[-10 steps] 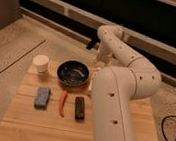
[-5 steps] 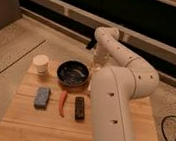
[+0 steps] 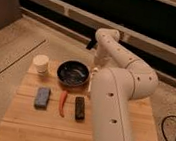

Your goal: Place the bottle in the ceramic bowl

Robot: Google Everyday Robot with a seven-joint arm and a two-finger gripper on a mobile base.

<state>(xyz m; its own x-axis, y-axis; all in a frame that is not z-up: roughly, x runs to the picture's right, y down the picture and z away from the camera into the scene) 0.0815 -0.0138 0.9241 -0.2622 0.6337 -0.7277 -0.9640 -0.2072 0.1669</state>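
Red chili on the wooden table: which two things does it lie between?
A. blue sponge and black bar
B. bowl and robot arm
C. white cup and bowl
A: the red chili lies between the blue sponge and the black bar; the shut gripper is at the ceramic bowl's right rim.

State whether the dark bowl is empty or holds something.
Empty: the bowl shows only its glossy inside. The pincer, shut, sits at its right rim, mostly hidden by the arm.

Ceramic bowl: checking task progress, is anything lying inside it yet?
No, the ceramic bowl shows only its bare glossy inside; the gripper, shut, is beside its right rim, mostly hidden behind the arm.
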